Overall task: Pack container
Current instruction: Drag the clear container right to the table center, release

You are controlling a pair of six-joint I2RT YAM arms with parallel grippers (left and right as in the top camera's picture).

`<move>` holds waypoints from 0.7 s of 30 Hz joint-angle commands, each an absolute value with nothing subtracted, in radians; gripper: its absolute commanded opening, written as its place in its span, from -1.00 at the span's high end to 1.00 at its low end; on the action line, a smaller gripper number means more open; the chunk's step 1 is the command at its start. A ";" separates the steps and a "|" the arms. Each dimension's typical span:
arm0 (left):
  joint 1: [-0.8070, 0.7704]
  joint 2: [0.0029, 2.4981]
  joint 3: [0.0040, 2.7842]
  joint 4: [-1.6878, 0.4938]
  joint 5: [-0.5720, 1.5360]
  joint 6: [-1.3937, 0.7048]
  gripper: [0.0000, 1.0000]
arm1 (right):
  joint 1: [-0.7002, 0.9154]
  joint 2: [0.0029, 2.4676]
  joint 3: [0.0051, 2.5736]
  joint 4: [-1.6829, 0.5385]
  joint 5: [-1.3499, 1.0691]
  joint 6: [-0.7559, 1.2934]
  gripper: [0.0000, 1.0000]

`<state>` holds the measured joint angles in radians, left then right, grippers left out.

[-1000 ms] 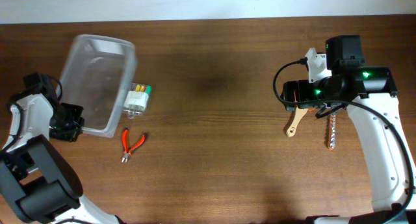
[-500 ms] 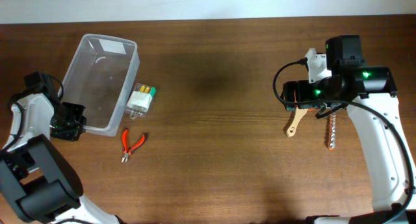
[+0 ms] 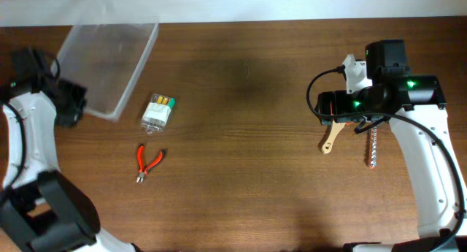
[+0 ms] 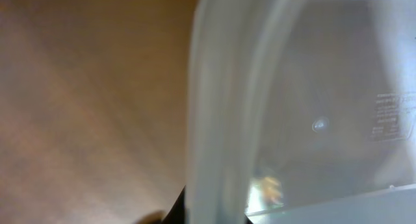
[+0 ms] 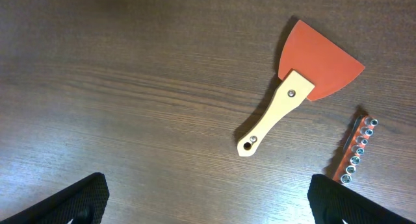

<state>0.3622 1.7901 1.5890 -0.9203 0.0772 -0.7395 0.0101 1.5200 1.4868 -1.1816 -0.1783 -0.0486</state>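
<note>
The container (image 3: 109,58) is a clear plastic bin, raised and tilted at the far left of the table. My left gripper (image 3: 71,104) is shut on its near left rim. In the left wrist view the rim (image 4: 218,120) fills the middle and the see-through wall (image 4: 338,87) lies to its right. My right gripper (image 3: 337,115) is open and empty above a scraper (image 5: 286,100) with a wooden handle and an orange blade. Its fingers (image 5: 218,208) are wide apart. A red socket rail (image 5: 356,152) lies to the right of the scraper.
A small clear case (image 3: 157,110) with coloured pieces lies just right of the container. Red-handled pliers (image 3: 148,163) lie nearer the front. The scraper's handle (image 3: 330,139) and the socket rail (image 3: 372,148) lie at the right. The table's far edge runs behind the container.
My left arm has lifted the container and carried it toward the far edge, away from the small case and the pliers. The right arm has not moved.
</note>
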 commanded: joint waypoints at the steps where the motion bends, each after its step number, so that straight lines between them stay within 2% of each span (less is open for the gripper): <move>1: 0.249 1.689 1.680 -0.939 0.156 -0.568 0.96 | 0.012 1.526 1.509 -1.182 -0.169 -0.054 -0.97; 8: -0.015 1.681 1.683 -1.098 0.138 -0.345 0.96 | 0.012 1.526 1.509 -1.182 -0.150 -0.056 -0.97; 13: -0.156 1.726 1.682 -1.223 -0.046 -0.257 0.97 | 0.012 1.526 1.509 -1.183 -0.146 -0.056 -0.97; 21: -0.210 1.853 1.682 -1.250 -0.102 -0.207 0.96 | 0.012 1.526 1.509 -1.184 -0.113 -0.056 -0.97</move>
